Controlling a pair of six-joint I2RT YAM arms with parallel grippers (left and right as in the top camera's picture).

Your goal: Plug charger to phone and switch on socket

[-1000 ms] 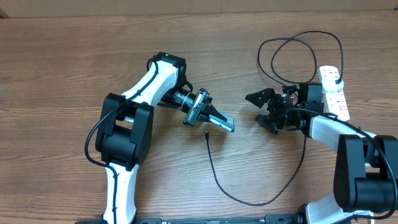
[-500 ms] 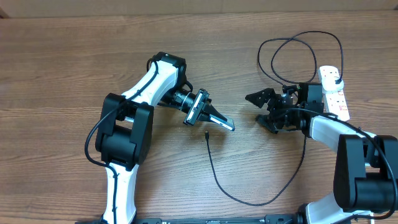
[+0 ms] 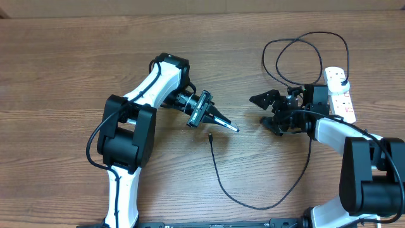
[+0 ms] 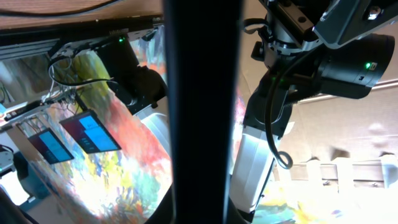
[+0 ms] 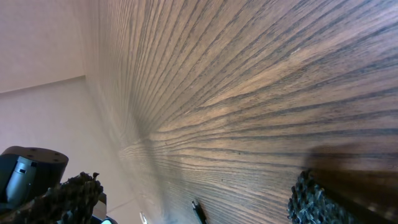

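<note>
Phone (image 3: pixel 229 126) now edge-on overhead

Even, soft light overhead; wrist views blurred close up, slightly washed.

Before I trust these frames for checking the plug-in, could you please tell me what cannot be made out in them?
1. Phone port and screen: overhead sees it edge-on; in the left wrist view it is only a dark bar.
2. Socket switches: overhead, too small, lower end behind the right arm.
3. Charger plug tip: tiny overhead, at the bottom edge in the right wrist view.
</note>
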